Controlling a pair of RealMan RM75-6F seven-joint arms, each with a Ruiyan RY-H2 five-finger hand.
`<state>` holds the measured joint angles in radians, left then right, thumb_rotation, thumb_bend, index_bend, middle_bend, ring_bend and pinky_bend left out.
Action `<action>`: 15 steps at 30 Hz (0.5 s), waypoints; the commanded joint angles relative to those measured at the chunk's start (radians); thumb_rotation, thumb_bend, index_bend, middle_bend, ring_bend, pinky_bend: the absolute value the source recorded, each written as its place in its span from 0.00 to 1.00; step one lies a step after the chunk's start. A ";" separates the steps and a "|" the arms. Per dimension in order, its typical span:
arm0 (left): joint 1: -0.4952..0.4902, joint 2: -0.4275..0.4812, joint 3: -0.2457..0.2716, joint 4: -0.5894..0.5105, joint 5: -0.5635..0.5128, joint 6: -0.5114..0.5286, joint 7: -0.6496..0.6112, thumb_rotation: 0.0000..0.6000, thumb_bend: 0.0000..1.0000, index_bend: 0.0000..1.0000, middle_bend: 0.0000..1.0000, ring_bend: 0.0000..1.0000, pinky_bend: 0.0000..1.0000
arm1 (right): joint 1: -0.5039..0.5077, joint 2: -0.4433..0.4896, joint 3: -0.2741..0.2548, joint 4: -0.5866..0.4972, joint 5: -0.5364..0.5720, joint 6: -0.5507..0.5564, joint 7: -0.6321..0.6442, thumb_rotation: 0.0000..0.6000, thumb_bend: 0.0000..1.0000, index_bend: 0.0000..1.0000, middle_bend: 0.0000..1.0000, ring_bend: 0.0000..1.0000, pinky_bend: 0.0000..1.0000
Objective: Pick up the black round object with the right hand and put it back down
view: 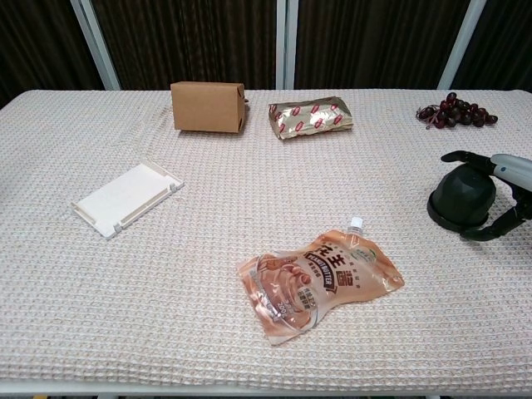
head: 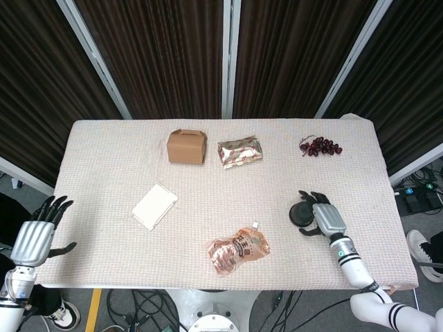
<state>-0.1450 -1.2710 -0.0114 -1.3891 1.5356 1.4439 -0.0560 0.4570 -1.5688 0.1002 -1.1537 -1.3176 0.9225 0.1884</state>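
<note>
Fingers (view: 465, 155) of the right hand (head: 327, 220) curl around one black round object (view: 462, 199); one left hand (head: 32, 238) spreads wide, holding nothing

Your box (view: 208, 106) sits at the back of the table (view: 249, 183), packet (view: 312, 116) just right of it, grapes (view: 455, 110) far right. The tray (view: 126, 198) lies front-left, the pouch (view: 319, 279) nearest you, and the bowl (view: 462, 197) sits right, your right hand (head: 327, 218) around it.

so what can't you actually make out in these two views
- Right hand, chest view: mostly cut off by the right edge, so whether its fingers truly grip the black round object is unclear.
- Left hand: absent from the chest view.
- Orange pouch: print too small to read.
</note>
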 commanded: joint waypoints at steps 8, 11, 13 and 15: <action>0.000 0.000 0.000 -0.001 -0.001 -0.001 0.002 1.00 0.02 0.13 0.07 0.00 0.22 | 0.001 -0.004 0.001 0.006 0.002 0.004 0.000 1.00 0.10 0.00 0.23 0.00 0.00; 0.000 0.000 0.000 -0.001 -0.001 -0.002 0.002 1.00 0.02 0.13 0.07 0.00 0.22 | 0.000 -0.005 0.001 0.007 0.002 0.006 0.001 1.00 0.10 0.00 0.24 0.00 0.00; -0.001 0.000 0.000 -0.001 -0.001 -0.003 0.002 1.00 0.02 0.13 0.07 0.00 0.22 | -0.001 -0.006 0.001 0.008 0.002 0.008 0.001 1.00 0.10 0.00 0.25 0.00 0.00; 0.000 0.000 0.000 -0.002 -0.002 -0.003 0.001 1.00 0.02 0.13 0.07 0.00 0.22 | -0.002 -0.007 0.001 0.009 0.001 0.011 0.003 1.00 0.10 0.00 0.26 0.00 0.00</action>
<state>-0.1453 -1.2709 -0.0114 -1.3906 1.5337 1.4406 -0.0546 0.4552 -1.5757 0.1012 -1.1452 -1.3162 0.9338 0.1915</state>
